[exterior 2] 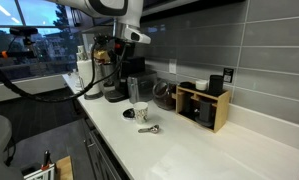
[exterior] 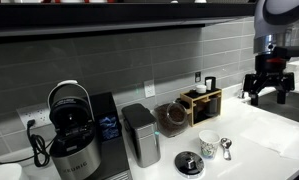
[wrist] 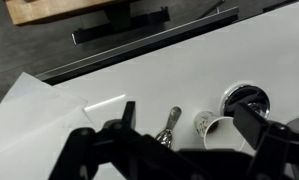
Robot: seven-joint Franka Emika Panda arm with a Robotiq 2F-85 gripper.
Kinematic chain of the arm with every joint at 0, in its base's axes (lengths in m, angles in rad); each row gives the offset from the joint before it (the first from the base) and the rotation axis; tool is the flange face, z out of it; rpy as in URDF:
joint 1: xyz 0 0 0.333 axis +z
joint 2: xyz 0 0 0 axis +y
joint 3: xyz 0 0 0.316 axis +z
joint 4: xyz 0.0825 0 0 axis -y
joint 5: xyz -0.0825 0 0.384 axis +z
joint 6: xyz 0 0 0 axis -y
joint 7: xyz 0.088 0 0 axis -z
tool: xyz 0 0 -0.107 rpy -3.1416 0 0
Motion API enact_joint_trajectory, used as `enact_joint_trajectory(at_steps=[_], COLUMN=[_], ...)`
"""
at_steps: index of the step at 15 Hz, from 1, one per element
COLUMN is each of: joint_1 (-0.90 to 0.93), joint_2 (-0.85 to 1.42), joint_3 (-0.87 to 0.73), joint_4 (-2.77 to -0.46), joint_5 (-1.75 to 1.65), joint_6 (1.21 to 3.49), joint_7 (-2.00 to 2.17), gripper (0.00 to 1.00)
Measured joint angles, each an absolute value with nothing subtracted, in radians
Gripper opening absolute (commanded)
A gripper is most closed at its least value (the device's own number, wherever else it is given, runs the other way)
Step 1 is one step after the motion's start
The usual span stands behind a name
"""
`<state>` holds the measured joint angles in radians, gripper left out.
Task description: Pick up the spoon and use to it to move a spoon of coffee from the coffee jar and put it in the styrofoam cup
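Note:
The spoon lies flat on the white counter beside the styrofoam cup, which stands upright. The coffee jar sits behind them against the tiled wall. My gripper hangs open and empty, high above the counter and well away from the spoon. In an exterior view the spoon, cup and jar show below the gripper. The wrist view looks down between the open fingers at the spoon and cup. The jar is out of the wrist view.
A flat black-and-white disc lies near the cup. A grey metal canister and a coffee machine stand beside the jar. A wooden box sits against the wall. A shelf runs overhead. The counter edge drops off in front.

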<state>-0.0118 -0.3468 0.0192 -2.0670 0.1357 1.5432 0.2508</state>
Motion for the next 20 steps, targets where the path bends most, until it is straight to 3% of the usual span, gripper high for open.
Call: enact_joint_trajectory(at_steps=[7,20], joint_1=[-0.007,-0.007], joint_2=[-0.234,-0.231], joint_3=[0.028,0.028], joint_4=[-2.259,-2.274], joint_5=[0.169,0.169], joint_6=[1.984,2.007], joint_7=[0.176,0.174], gripper=[1.0,1.0])
